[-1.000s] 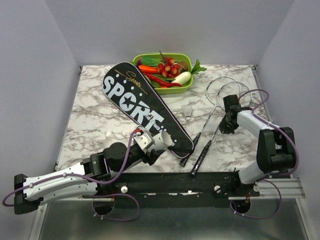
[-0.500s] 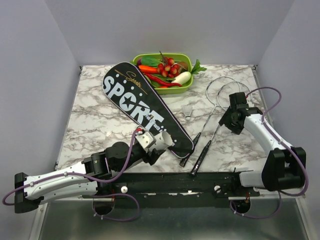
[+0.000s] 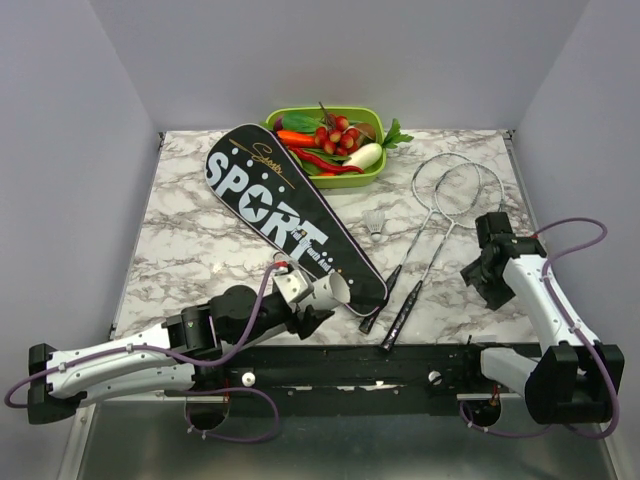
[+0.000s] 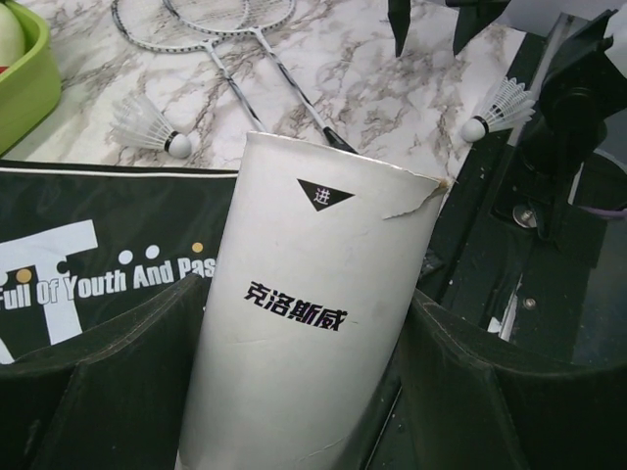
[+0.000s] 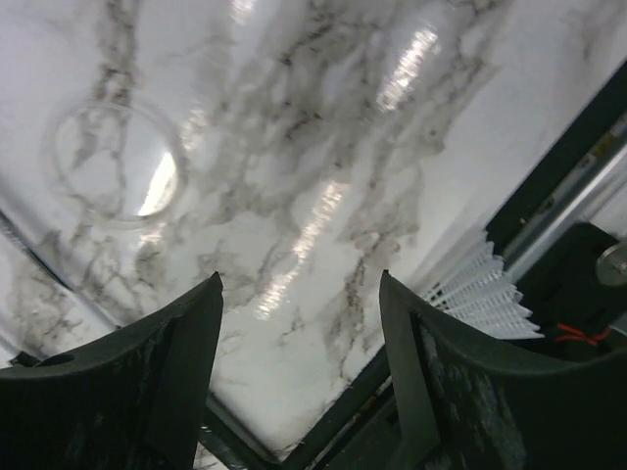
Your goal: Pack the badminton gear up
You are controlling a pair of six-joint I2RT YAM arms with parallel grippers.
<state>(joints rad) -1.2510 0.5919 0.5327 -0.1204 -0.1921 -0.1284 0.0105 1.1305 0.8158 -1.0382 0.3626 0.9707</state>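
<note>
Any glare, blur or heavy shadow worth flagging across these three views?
Right wrist: bright glare streaks run across the marble table, and its veins look soft. Left wrist: the white tube and its print are sharp, while the dark fingers either side lose detail. Top external: even light, no glare, and the lettering on the black bag is legible.

Bright even overhead light, glare streaks on marble table (image 5: 323,215), soft shadows

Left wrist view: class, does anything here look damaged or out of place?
Yes. The tube between the left jaws has a torn rim at its upper right, where a flap of card peels away.
</note>
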